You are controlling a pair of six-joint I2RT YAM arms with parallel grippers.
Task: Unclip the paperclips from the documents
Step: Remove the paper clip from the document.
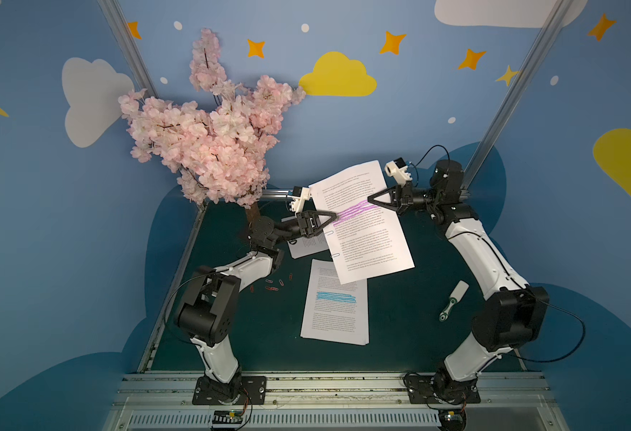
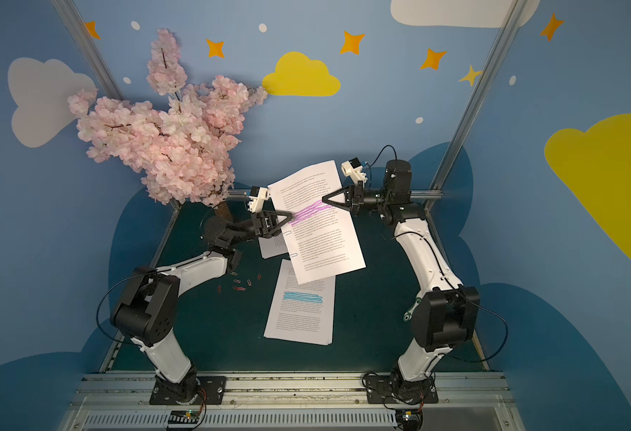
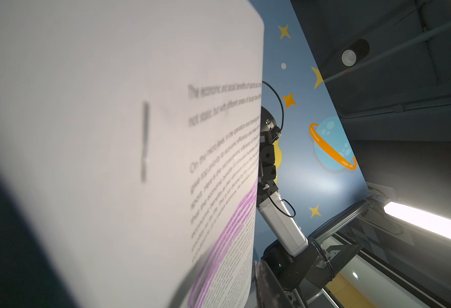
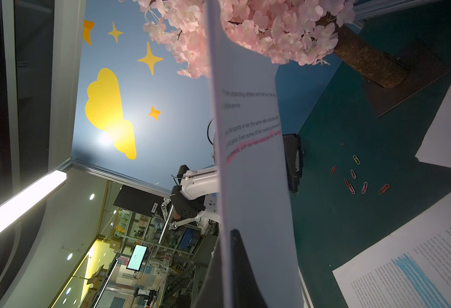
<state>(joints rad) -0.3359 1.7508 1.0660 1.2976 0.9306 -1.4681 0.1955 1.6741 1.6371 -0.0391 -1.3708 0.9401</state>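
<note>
Right gripper (image 1: pixel 370 199) pinches right edge of airborne document (image 1: pixel 373 239); left gripper (image 1: pixel 335 216), closure unclear, sits just above its left-edge paperclips (image 1: pixel 329 233), mid-frame.

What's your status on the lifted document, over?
Right gripper shut on purple-highlighted document, held aloft. Left gripper at opposite edge, grip unclear. Two paperclips there. Blossom tree beside left arm.
</note>
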